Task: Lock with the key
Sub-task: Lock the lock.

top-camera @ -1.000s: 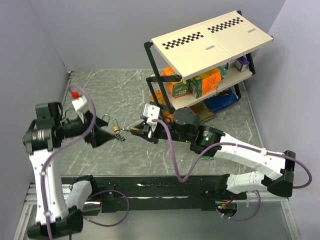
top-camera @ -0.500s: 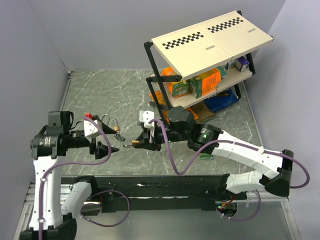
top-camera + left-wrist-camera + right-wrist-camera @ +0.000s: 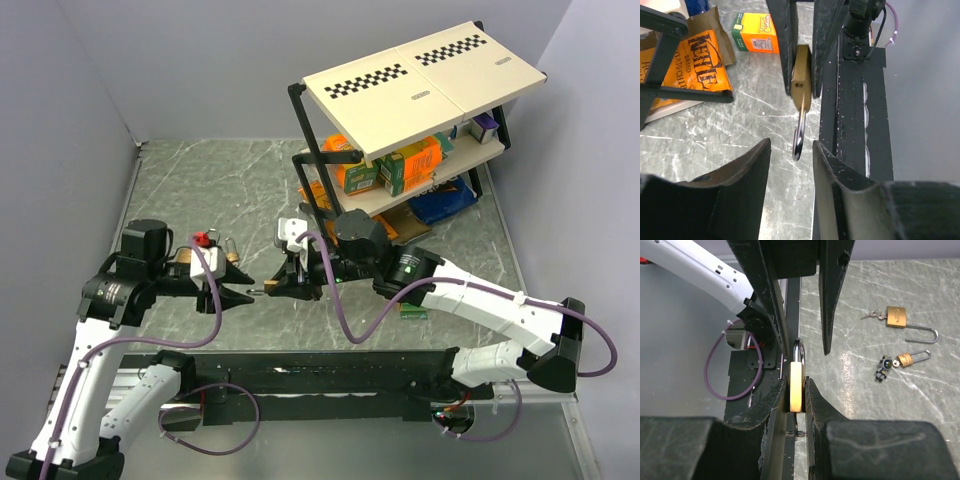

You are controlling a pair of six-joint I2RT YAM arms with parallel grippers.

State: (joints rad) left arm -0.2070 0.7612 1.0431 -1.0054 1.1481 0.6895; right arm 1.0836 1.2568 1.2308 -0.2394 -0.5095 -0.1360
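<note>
My right gripper (image 3: 278,287) is shut on a brass padlock (image 3: 796,382) and holds it above the table, with the shackle (image 3: 800,134) pointing at my left gripper. My left gripper (image 3: 243,297) is open, and the shackle's tip sits between its fingertips (image 3: 791,150) without touching them. The padlock body (image 3: 801,80) shows clamped between the right fingers. A small ridged part sits under the body in the right wrist view; I cannot tell if it is a key. Small keys (image 3: 871,315) lie by a larger open padlock (image 3: 896,316) on the table.
A smaller padlock with a keychain (image 3: 905,359) lies beside the larger one. A shelf rack (image 3: 400,165) with boxes stands at the back right. A chips bag (image 3: 695,70) lies under it, and a yellow box (image 3: 756,32) in front of it. A black rail (image 3: 330,370) runs along the near edge.
My left arm has swung in from the left and turned its open gripper onto the shackle's tip. My right gripper moved slightly down and toward the near edge with the padlock, then held still.
</note>
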